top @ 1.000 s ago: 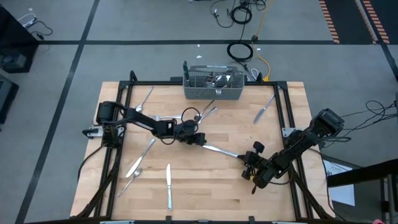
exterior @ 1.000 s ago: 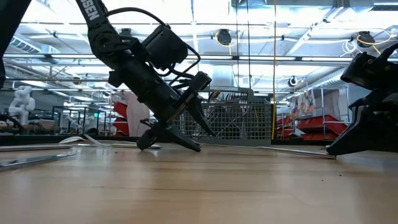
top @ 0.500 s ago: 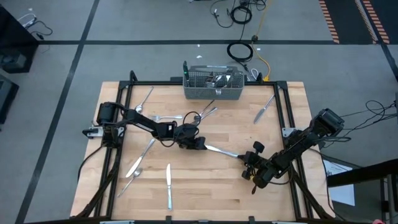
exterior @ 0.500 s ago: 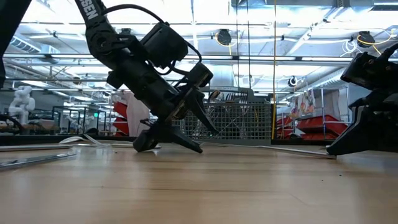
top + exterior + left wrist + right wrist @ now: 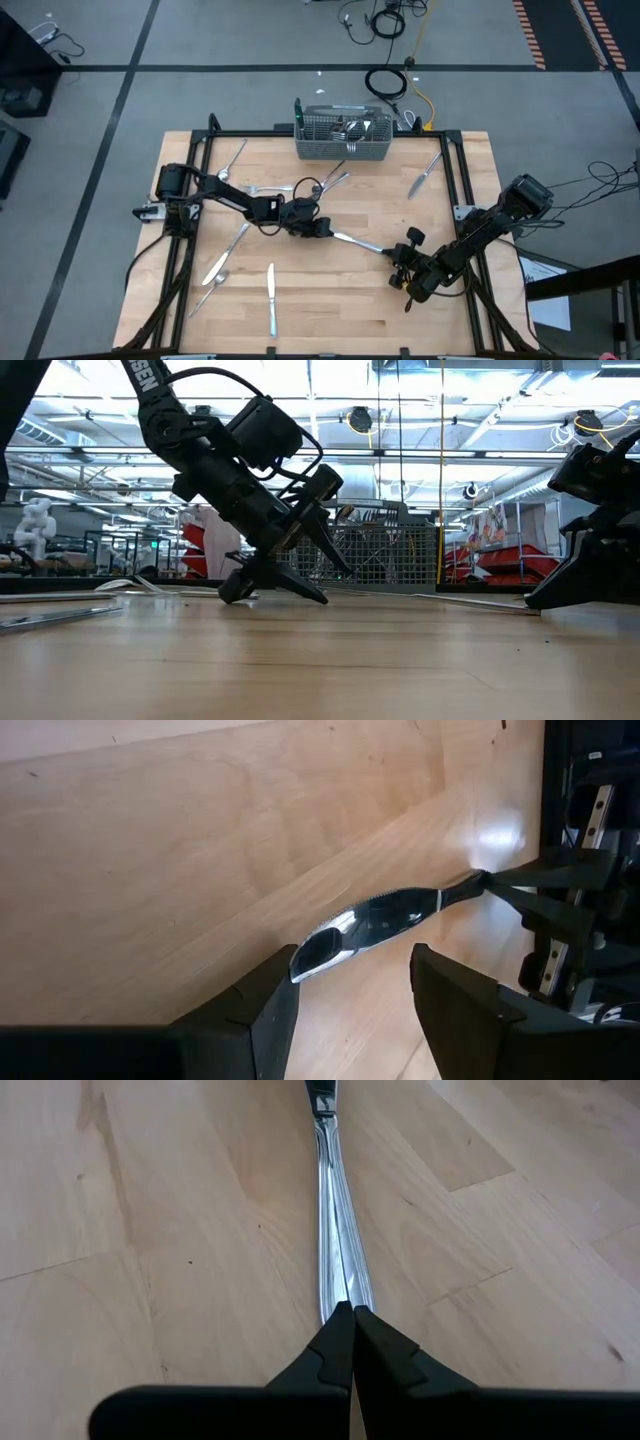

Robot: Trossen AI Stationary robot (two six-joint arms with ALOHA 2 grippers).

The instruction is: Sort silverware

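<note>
**Bright overhead light, glare on wood and steel**

Ceiling lamps (image 5: pixel 360 420) blaze across the top of the low view, leaving the arms there as dark silhouettes. A white hotspot sits on the table (image 5: pixel 497 832) at the upper right of the left wrist view. Shadows look soft; the nearest boards seem slightly blurred.

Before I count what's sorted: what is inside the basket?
The basket at the table's far edge holds some silverware, shiny pieces standing in the mesh. Their number and kinds can't be told; the mesh walls hide the lower parts.
</note>
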